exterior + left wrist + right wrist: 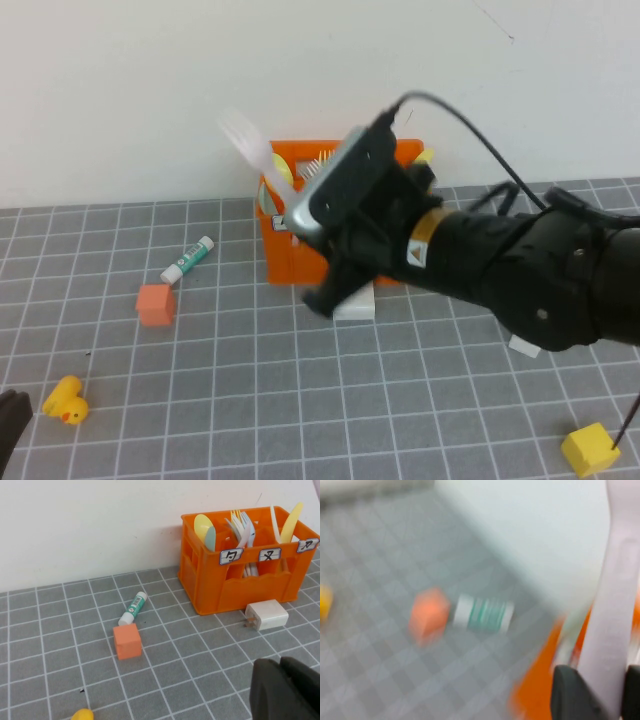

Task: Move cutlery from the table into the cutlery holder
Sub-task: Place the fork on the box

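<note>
A pale pink fork [247, 140] is gripped by its handle in the right gripper [300, 205], which is held above the left end of the orange cutlery holder [285, 255] at the back of the grey gridded bench [300, 400]. The fork's head is raised, tilted up and to the left, against the white wall [120, 90]. The left gripper [285, 690] is kept clenched and empty, high over the near left part of the bench. Spoons, forks and a yellow knife [291, 522] are seen standing in the holder's compartments. A white charger [266, 615] is lying against its front. A glue stick [188, 259], an orange cube [155, 304], a yellow duck [66, 400] and a yellow block [590, 449] are scattered on the bench.
</note>
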